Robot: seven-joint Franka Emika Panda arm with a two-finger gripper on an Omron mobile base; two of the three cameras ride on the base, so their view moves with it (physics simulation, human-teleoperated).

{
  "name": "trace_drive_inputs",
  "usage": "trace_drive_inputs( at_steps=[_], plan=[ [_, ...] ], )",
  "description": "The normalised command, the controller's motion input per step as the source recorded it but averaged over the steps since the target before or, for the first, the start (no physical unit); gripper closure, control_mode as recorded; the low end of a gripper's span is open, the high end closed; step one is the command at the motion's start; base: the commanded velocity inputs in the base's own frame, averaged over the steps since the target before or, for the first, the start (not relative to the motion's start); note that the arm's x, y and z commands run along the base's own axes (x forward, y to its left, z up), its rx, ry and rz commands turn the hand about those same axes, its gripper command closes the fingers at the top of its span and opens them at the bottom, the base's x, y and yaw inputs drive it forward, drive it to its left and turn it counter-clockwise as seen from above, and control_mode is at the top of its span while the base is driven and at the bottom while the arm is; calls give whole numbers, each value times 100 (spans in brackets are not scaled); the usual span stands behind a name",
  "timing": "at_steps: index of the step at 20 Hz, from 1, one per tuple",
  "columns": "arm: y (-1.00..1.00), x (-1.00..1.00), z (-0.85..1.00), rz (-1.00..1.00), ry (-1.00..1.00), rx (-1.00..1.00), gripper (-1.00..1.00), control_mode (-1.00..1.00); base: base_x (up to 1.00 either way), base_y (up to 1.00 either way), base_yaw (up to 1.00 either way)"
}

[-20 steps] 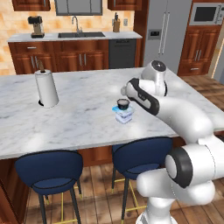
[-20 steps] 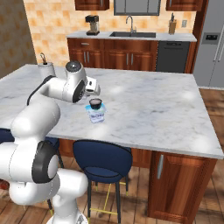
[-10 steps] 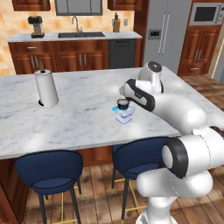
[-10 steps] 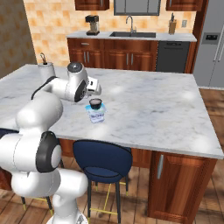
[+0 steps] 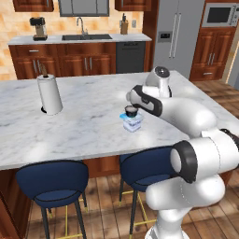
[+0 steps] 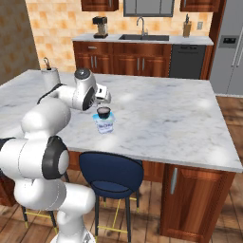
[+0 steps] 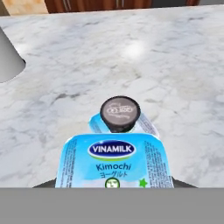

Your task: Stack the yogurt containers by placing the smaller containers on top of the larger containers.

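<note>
- Nothing on the marble island (image 5: 88, 126) has shifted; the arm stays hunched over it.
- Dark cup (image 7: 120, 113) sits atop a blue-lidded tub (image 6: 105, 126).
- Gripper (image 6: 103, 97), fingers apart around its width, pinches another blue-lidded container (image 7: 114, 161) just before that stack.

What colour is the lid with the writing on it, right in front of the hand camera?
Light blue, with a dark blue oval logo; the lid shows best in the hand view.
</note>
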Motion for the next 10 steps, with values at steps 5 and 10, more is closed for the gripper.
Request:
trace_drive_inputs(
  at_steps=[5,10],
  plan=[
    [0,13,-24,-1,-3,0,100,-100,0,0,0],
    [0,18,-20,0,-4,0,100,-100,0,0,0]
  ],
)
